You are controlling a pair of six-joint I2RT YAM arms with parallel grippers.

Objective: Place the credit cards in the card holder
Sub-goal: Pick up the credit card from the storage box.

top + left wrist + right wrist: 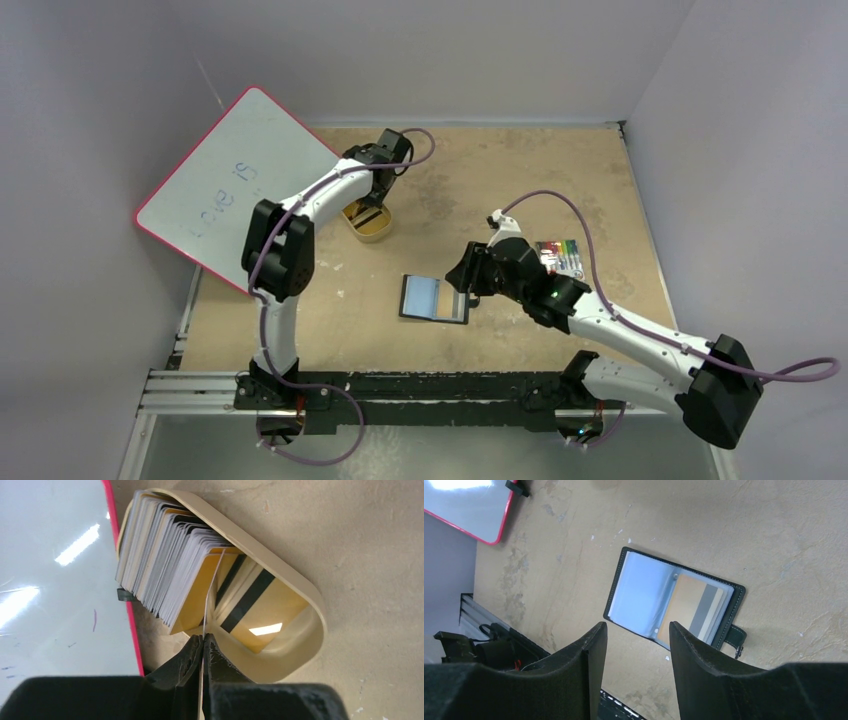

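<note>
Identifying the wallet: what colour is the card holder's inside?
The card holder is light blue inside, black-edged; right wrist view shows it best.

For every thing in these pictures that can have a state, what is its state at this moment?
card holder: lies open, with a sleeved card in one page.
tin: no lid on it, holds a stack of cards standing on edge.
left gripper: shut on one credit card in the tin.
right gripper: open, empty, above the card holder.
</note>
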